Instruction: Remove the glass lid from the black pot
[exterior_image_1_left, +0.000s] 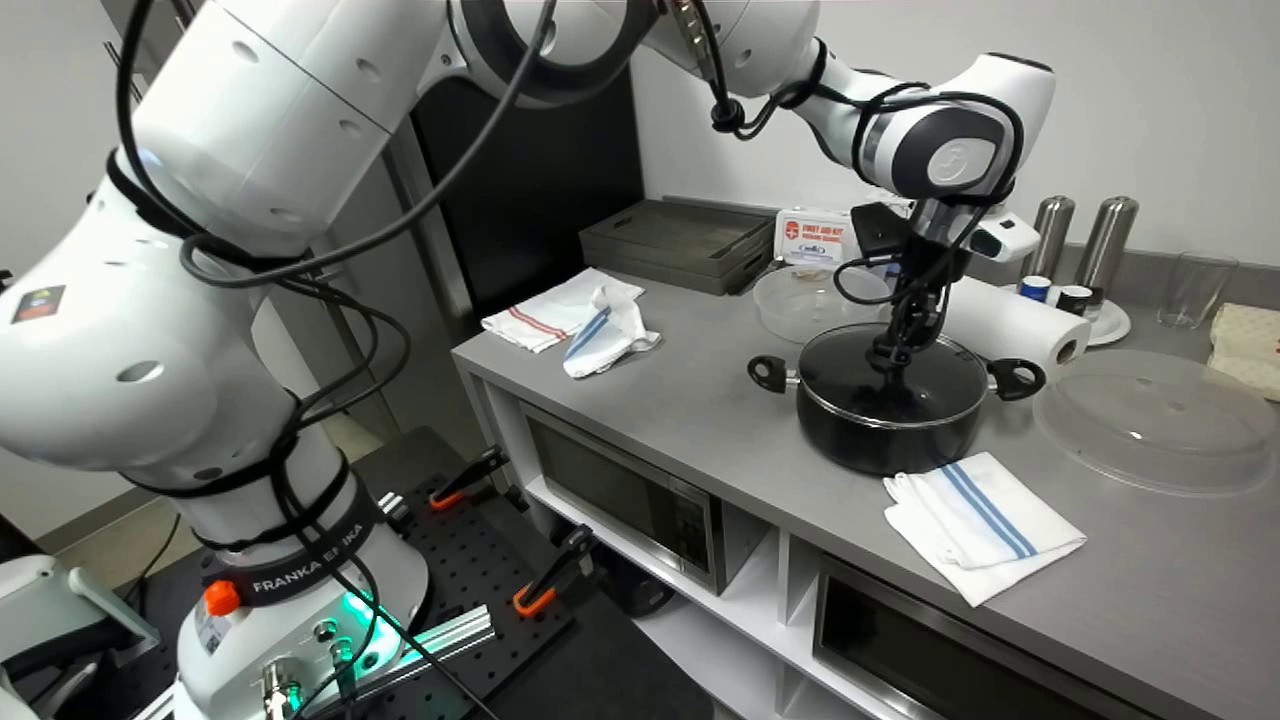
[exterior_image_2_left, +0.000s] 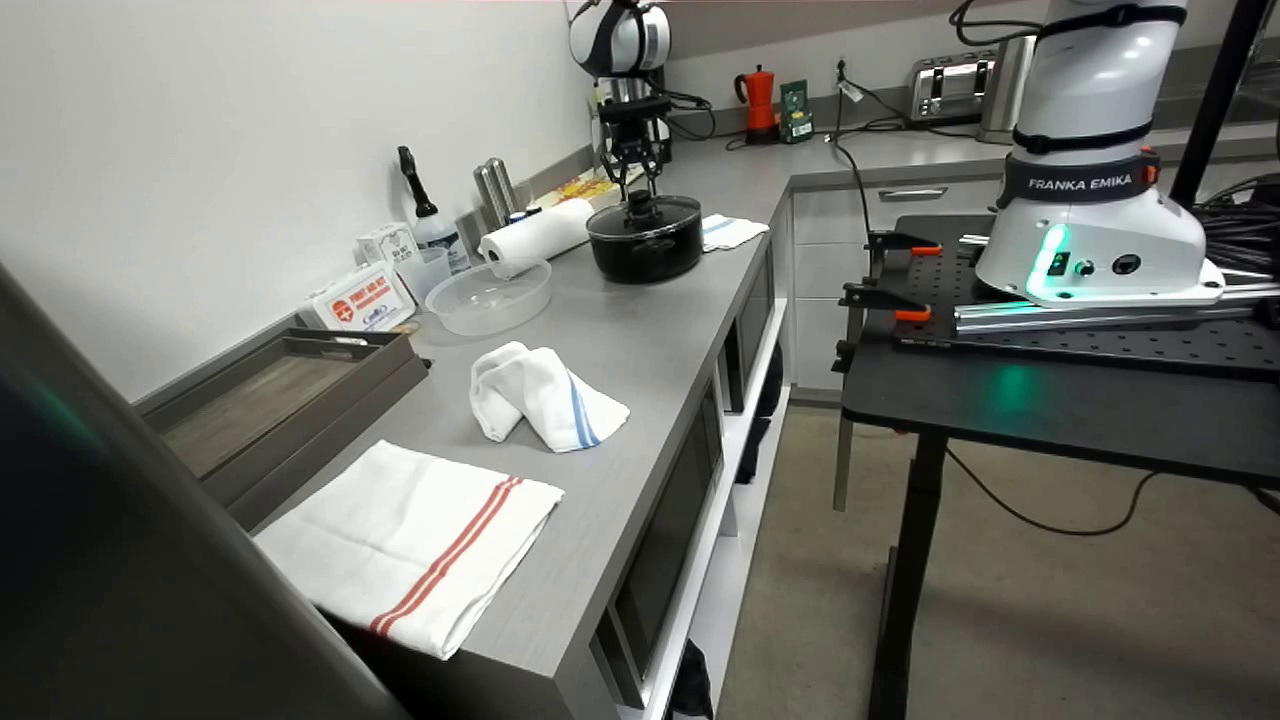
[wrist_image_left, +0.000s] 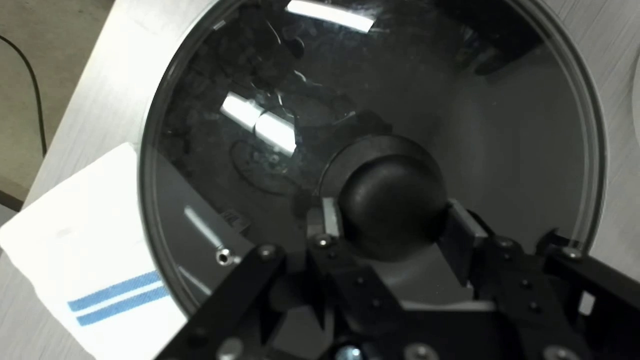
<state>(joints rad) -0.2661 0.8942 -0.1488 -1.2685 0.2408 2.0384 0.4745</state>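
Observation:
The glass lid (exterior_image_1_left: 845, 385) sits level on the black pot (exterior_image_1_left: 890, 445). Its thin rim meets the pot's rim. Both also show in an exterior view as lid (exterior_image_2_left: 675, 210) and pot (exterior_image_2_left: 650, 260). In the wrist view the lid (wrist_image_left: 510, 130) fills most of the picture, with its round dark knob (wrist_image_left: 392, 195) near the middle. My gripper (wrist_image_left: 390, 222) points down over the lid. Its two finger pads are drawn in on both sides of the knob and appear to touch it. The gripper also shows above the lid in an exterior view (exterior_image_2_left: 640, 182).
A folded blue-striped towel (exterior_image_1_left: 985, 520) lies at the counter edge beside the pot. A clear round disc (exterior_image_1_left: 1155, 425), a paper towel roll (exterior_image_1_left: 1015, 320) and a clear bowl (exterior_image_1_left: 815, 300) surround the pot. A dark tray (exterior_image_1_left: 690, 240) stands farther along.

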